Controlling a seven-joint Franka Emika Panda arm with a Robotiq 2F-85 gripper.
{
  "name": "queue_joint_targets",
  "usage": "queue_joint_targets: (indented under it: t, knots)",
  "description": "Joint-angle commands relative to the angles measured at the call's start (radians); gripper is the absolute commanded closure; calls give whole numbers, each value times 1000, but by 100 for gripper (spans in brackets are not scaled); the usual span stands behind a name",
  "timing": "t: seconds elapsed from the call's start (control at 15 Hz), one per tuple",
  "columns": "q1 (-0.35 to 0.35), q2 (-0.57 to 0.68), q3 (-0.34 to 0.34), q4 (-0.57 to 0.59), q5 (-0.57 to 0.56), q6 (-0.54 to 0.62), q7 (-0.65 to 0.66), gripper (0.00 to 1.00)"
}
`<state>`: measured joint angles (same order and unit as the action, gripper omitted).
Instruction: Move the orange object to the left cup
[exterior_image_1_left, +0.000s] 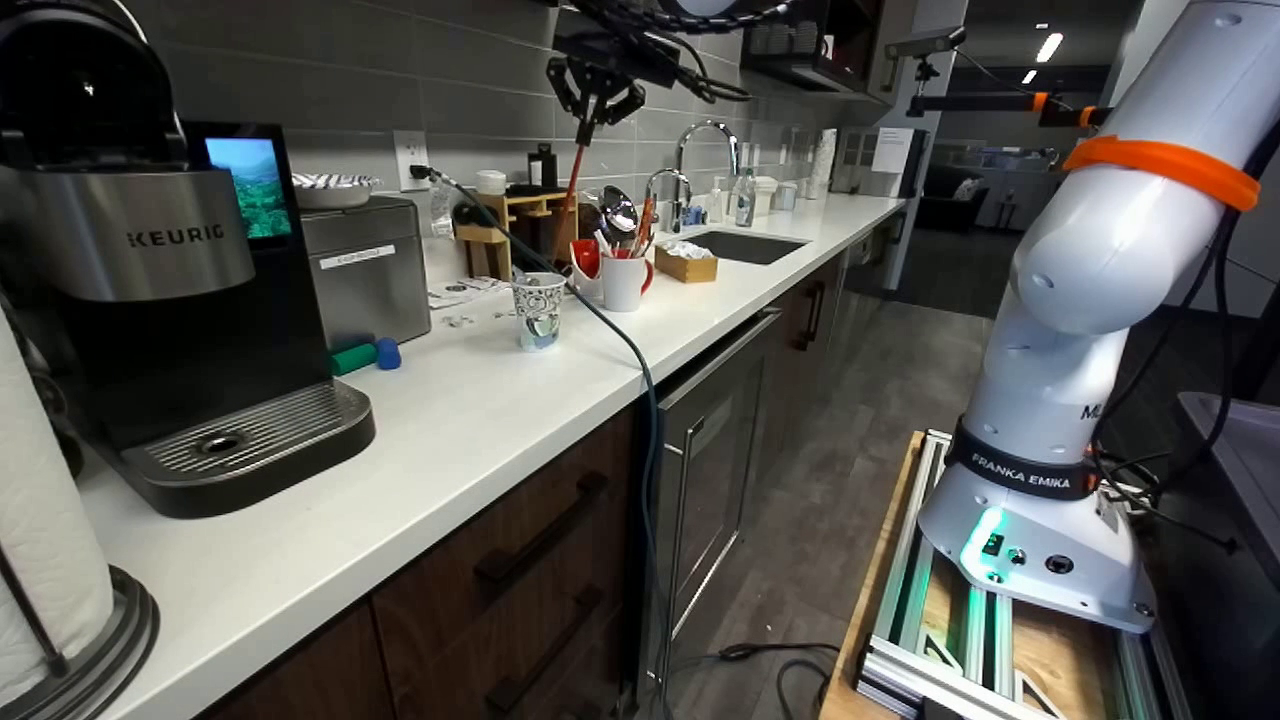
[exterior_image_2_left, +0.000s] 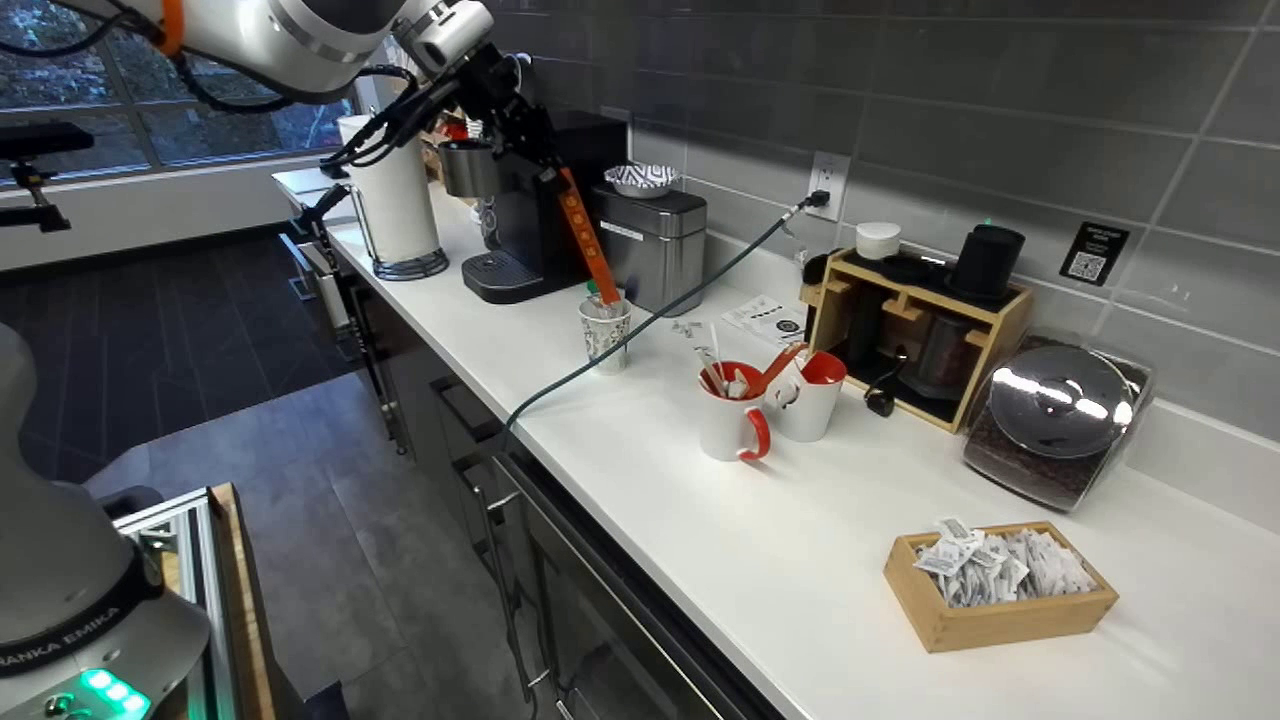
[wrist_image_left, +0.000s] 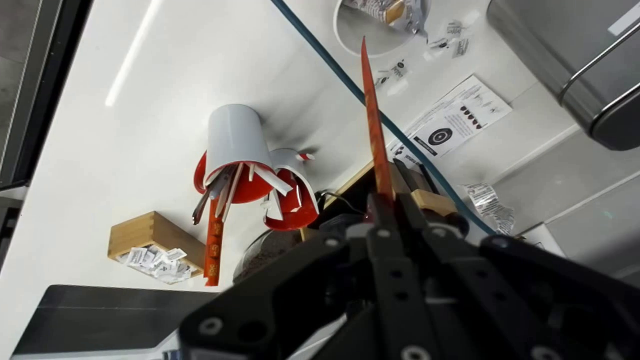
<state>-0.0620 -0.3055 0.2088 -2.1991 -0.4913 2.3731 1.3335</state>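
My gripper is closed on one end of a long, thin orange strip, which hangs down at a slant. The gripper shows in both exterior views and the wrist view. The orange strip shows in both exterior views and the wrist view. Its lower end appears over the rim of the patterned paper cup; I cannot tell whether it touches or is inside. In the wrist view, the cup holds a wrapper.
Two white mugs with red insides stand beside the cup; the front one holds sticks and another orange strip. A dark cable crosses the counter near the cup. A coffee machine, wooden shelf and sachet box stand around.
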Motion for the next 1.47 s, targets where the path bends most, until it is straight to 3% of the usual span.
queue_joint_targets:
  t: [0.0,0.8,0.87,0.93,1.4]
  knots:
    - [18,16,-8,-11,16,35,-38,98]
    - [29,112,-6,20,3,1,-19,98]
    - [30,119,-7,22,3,-3,-16,68]
    - [30,124,-8,25,1,-6,-11,68]
    - [23,105,-39,34,13,-13,9,16]
